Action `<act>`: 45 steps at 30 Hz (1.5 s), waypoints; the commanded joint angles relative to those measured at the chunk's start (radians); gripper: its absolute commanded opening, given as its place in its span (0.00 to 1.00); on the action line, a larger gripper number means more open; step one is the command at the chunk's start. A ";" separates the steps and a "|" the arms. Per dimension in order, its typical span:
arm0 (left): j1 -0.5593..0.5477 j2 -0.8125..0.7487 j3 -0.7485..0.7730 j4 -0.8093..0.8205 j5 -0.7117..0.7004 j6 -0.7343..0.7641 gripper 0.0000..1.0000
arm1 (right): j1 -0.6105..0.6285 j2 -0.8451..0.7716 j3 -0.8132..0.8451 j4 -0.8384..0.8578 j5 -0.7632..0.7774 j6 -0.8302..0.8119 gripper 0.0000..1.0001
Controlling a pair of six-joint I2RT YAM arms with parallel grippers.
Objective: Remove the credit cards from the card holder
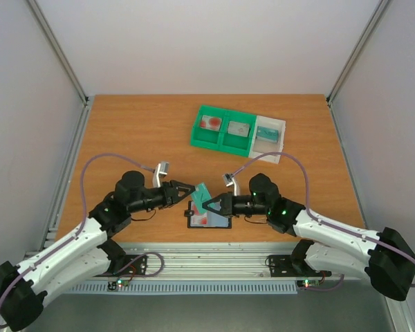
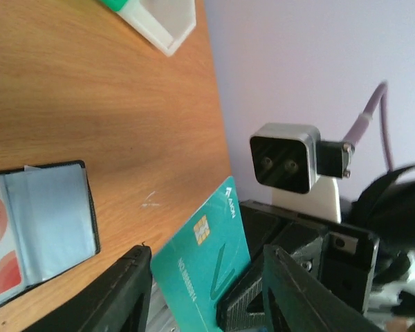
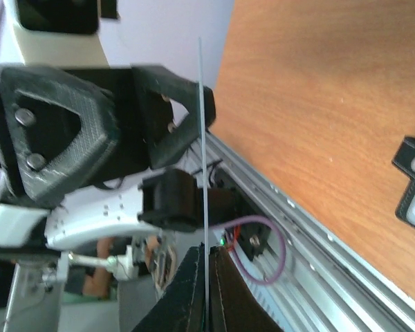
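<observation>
**Right gripper point(image 3: 206, 297) pinching thin teal plastic credit card point(image 1: 203, 191)**

Your left gripper point(image 2: 206, 273) stands spread, one finger either side of that card. Beneath it the flat black bifold card holder point(image 1: 209, 216) lies open on the wooden table point(image 1: 138, 131).

Desk point(image 1: 138, 138): orange-brown wood-grain top. Card holder point(image 1: 209, 217) lies flat and open on it, inner side up, close to the near edge. Green tray point(image 1: 218, 146), two compartments, sits well beyond the card holder toward the far edge. White tray point(image 1: 266, 157) abuts it, further right of the card holder.
</observation>
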 commanded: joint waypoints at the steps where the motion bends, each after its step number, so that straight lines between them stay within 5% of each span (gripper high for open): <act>1: 0.006 -0.018 0.087 -0.111 0.132 0.188 0.47 | 0.001 -0.063 0.075 -0.280 -0.129 -0.272 0.01; 7: 0.009 0.031 0.174 -0.295 0.271 0.422 0.48 | 0.001 -0.096 0.172 -0.547 -0.268 -0.461 0.01; 13: 0.008 0.075 0.179 -0.258 0.470 0.478 0.47 | 0.001 -0.072 0.232 -0.636 -0.334 -0.510 0.01; 17: 0.010 0.083 0.167 -0.206 0.501 0.441 0.35 | 0.002 -0.060 0.240 -0.622 -0.371 -0.511 0.01; 23: 0.010 0.080 0.139 -0.082 0.558 0.373 0.01 | 0.001 -0.058 0.254 -0.646 -0.349 -0.526 0.04; 31: 0.010 0.047 0.134 -0.092 0.465 0.373 0.00 | 0.001 -0.100 0.273 -0.685 -0.248 -0.507 0.24; 36: 0.010 0.020 0.112 0.004 0.353 0.301 0.00 | 0.001 -0.141 0.244 -0.614 -0.166 -0.406 0.49; 45: 0.011 -0.045 0.055 0.222 0.123 0.128 0.01 | 0.001 -0.265 0.160 -0.425 0.068 -0.172 0.58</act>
